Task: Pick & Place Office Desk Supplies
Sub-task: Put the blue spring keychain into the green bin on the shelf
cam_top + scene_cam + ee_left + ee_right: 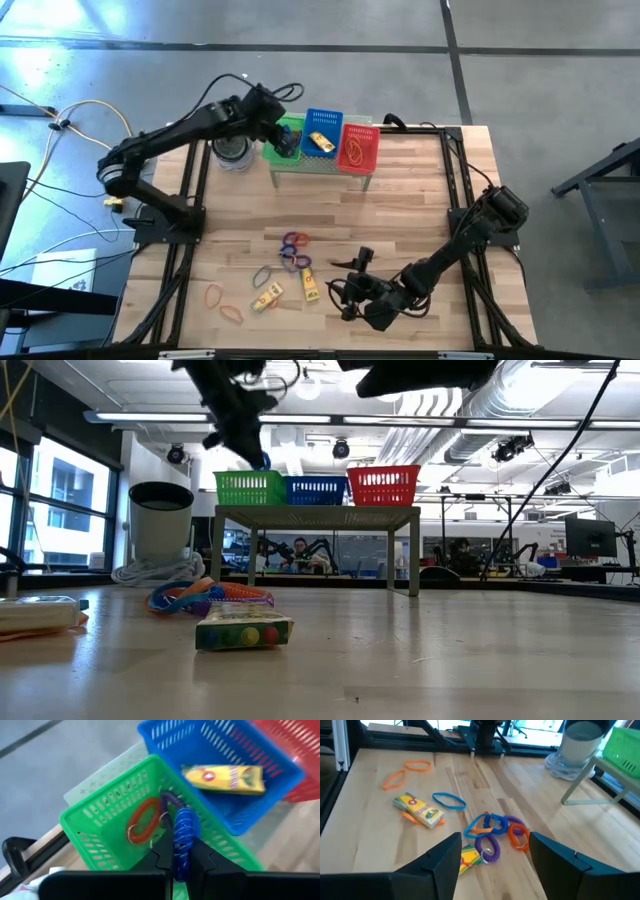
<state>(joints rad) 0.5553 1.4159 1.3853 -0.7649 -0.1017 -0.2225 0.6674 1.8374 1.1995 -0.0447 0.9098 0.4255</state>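
Note:
My left gripper (288,141) is over the green basket (100,815) on the small stand (315,512) at the table's far side, shut on a blue coil loop (184,827). An orange coil (141,820) and a purple coil (169,802) lie in that basket. A yellow pack (225,777) lies in the blue basket (322,128). More coils (495,827), yellow packs (418,810) and thin bands (400,779) lie loose on the table. My right gripper (495,840) stands open near the table's front right, with nothing between its fingers. My left gripper pinches one end of the blue coil loop (180,856) between its two fingers. The fingers come slanting down from the table's left side. The rest of the coil sticks out past the fingertips, above the inside of the green basket and clear of it.
A red basket (360,147) with an orange-red loop in it stands right of the blue one on the stand. A round grey tin (232,152) stands left of the stand. Dark rails (458,190) run along the table's sides.

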